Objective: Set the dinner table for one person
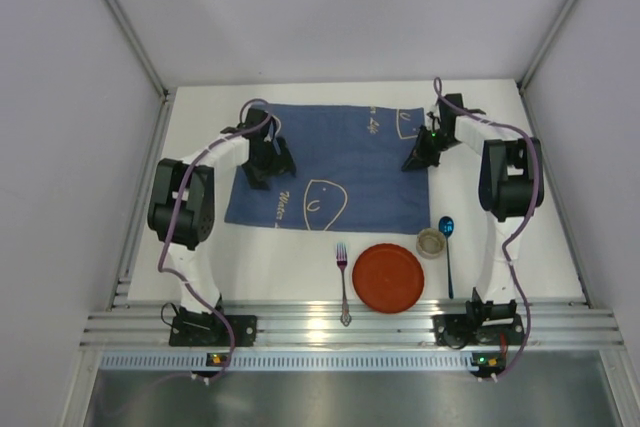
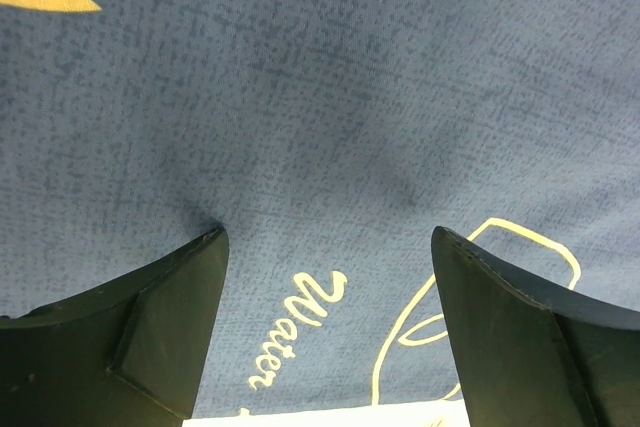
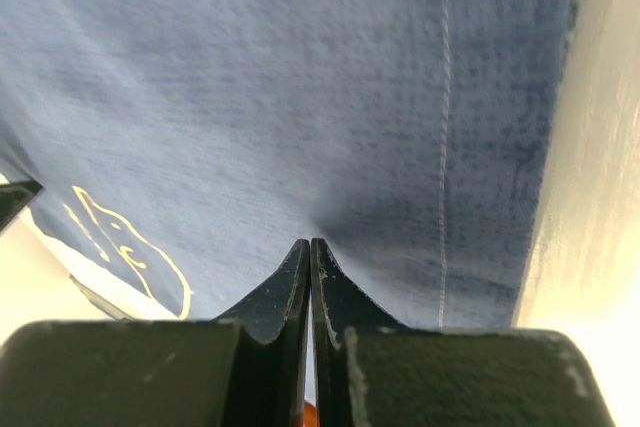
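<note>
The blue cloth (image 1: 340, 162) lies spread on the dinner table (image 1: 520, 247); left gripper (image 2: 325, 237) gapes wide over its left side; right gripper (image 3: 310, 242) is closed at its right edge; plate (image 1: 388, 277), fork (image 1: 342, 277), cup (image 1: 431, 243) and spoon (image 1: 447, 247), just nearside of it, likely need placing.
</note>
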{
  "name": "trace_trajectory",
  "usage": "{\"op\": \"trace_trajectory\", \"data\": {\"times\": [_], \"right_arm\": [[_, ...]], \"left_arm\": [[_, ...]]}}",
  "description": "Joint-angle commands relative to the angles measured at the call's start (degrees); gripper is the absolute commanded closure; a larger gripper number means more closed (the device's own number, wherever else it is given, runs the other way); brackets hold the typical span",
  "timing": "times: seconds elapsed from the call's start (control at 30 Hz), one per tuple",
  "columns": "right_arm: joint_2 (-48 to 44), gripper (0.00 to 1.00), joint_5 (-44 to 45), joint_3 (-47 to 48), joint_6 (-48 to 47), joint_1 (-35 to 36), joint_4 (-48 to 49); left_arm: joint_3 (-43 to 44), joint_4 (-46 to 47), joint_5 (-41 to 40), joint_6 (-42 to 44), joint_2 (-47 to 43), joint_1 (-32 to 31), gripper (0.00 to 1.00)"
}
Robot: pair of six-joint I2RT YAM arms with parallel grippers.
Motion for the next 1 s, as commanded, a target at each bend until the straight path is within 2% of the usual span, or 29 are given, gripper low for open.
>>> {"op": "trace_trajectory", "data": {"times": [0.0,0.2,0.37,0.47,0.63,0.7,0.77,0.8,0.83,0.93,0.97], "right_arm": [[-0.1,1.00,-0.9,4.3,-0.5,-0.4,-0.6],[1.1,1.00,-1.6,4.4,-0.3,-0.3,-0.5],[-0.1,1.00,-1.6,4.2,-0.6,-0.3,-0.3],[-2.4,1.00,-1.4,4.5,-0.4,-0.3,-0.3],[-10.7,0.98,1.1,2.9,0.7,-0.3,1.1],[-15.4,0.90,2.0,1.6,1.8,-0.3,1.2],[-19.7,0.67,4.0,-2.3,3.0,-0.1,2.2],[-24.9,0.56,5.2,-4.4,4.3,0.1,2.9],[-27.8,0.37,6.5,-6.7,4.9,0.7,4.3],[-38.5,0.18,10.2,-16.0,6.3,2.5,5.8],[-40.7,0.17,11.3,-20.0,6.2,2.9,5.6]], "left_arm": [[-4.1,-0.5,0.9,-0.3,-2.4,0.2,0.12],[-10.1,-0.8,-0.8,0.5,-5.6,0.2,0.13],[-10.3,-1.7,-2.2,1.9,-8.2,0.2,0.12],[-6.6,-3.7,-3.5,2.7,-9.5,0.2,0.11],[6.5,-9.3,-7.1,5.5,-10.6,0.1,0.11],[11.5,-12.5,-7.3,6.1,-10.8,-1.0,0.11],[12.7,-13.7,-7.4,6.9,-12.1,-2.4,0.13],[12.1,-14.0,-7.6,7.0,-12.7,-4.9,0.14],[11.1,-14.2,-8.7,6.9,-14.2,-6.6,0.16],[4.1,-14.7,-11.8,5.0,-17.7,-15.9,0.16],[-0.4,-14.7,-12.2,3.9,-18.6,-18.4,0.16]]}}
